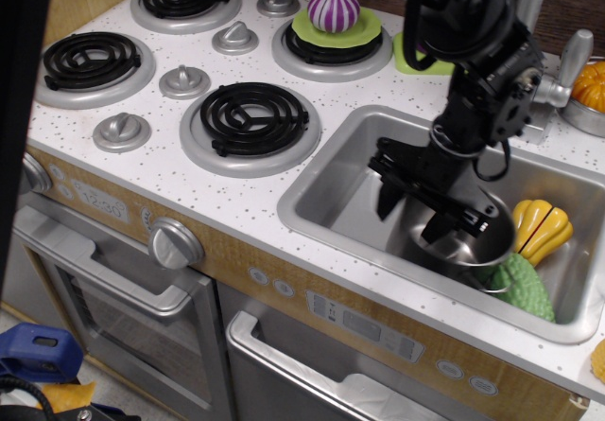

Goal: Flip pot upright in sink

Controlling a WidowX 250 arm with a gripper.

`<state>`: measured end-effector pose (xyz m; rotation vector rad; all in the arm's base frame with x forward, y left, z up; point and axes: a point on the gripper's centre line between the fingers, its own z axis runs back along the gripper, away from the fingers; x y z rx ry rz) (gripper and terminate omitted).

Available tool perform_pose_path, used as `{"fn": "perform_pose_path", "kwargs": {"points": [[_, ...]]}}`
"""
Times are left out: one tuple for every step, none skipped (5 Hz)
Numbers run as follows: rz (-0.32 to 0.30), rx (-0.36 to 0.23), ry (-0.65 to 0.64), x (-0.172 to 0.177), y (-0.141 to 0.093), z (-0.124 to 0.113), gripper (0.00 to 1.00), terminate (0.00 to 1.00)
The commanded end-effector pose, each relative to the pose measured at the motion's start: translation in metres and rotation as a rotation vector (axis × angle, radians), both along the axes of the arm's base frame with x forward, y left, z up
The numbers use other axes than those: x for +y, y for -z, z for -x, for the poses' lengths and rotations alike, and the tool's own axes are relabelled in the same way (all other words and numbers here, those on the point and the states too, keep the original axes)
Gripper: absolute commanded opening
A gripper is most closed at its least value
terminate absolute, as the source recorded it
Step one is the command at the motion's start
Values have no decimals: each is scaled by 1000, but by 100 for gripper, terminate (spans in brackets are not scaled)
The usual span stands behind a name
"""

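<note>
The pot (463, 241) sits mouth-up at the right of the sink (326, 189), touching the green toy vegetable (522, 287); gripper (416, 203) jaws are open around its near-left rim from above

four black coil burners (251, 117) on white speckled counter (236, 203), purple onion toy (332, 8) on green plate (337, 27) at back burner, yellow squash (542, 227) and green veggie (519, 287) at right edge.
</note>
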<state>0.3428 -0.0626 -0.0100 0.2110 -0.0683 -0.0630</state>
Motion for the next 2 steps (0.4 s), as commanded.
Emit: {"fn": "perform_pose_path", "kwargs": {"points": [[11, -45, -4, 0, -14, -7, 100, 0], [11, -45, -4, 0, -14, -7, 100, 100]]}}
